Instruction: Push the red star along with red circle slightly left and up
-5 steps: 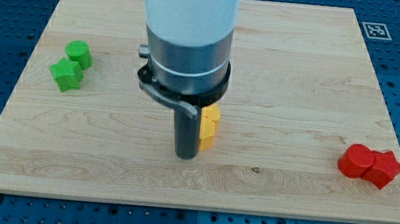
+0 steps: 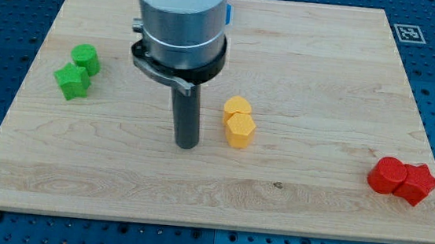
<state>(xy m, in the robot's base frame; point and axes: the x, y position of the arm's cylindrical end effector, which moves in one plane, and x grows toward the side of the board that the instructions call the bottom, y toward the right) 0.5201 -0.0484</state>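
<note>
Near the board's centre, my tip [image 2: 187,145]: down on the wooden board [image 2: 325,68], just left of the yellow pair, apart from it.
Jaws: none on this rod, so no spread or pinch to tell.
Rod: dark, upright, hanging from a grey collar under a white arm housing at the view's top.
Red circle [image 2: 386,175]: near the board's lower right corner, touching the red star on its left side.
Red star [image 2: 417,184]: at the view's right, close to the board's right edge, well apart from my tip.
Yellow hexagon block [image 2: 240,130]: right of my tip, touching a second yellow block [image 2: 237,105] just above it.
Green blocks [image 2: 78,71]: two, touching, at the view's left; shapes hard to make out.
Marker tag [image 2: 405,32]: black and white, at the board's upper right corner.
</note>
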